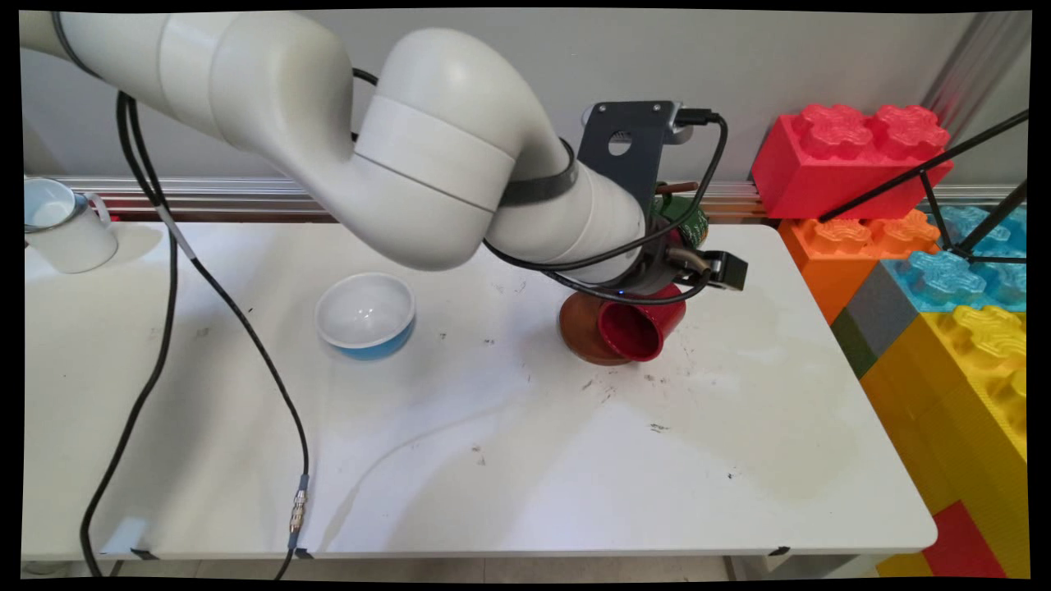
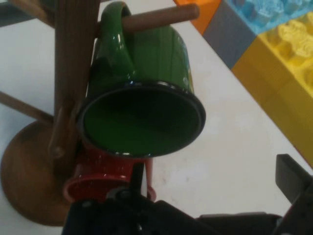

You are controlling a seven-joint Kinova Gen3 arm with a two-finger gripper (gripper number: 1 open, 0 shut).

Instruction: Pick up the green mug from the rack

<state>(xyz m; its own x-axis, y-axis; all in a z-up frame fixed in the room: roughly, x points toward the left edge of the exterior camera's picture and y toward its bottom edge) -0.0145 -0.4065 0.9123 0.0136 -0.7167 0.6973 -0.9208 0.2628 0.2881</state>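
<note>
The gripper is hovering at the wooden mug tree, just above the red mug; its fingers are open, not gripping it. The green mug is hanging on a peg.

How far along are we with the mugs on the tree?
Done: the green mug hangs on a peg of the wooden tree. In hand: nothing; the red mug hangs on the tree below the gripper. Left, likely: the white mug on the table.

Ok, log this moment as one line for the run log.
gripper: at mug tree, fingers open | red mug: hung below gripper, over tree base | green mug: hung on peg | bowl: table, left
</note>
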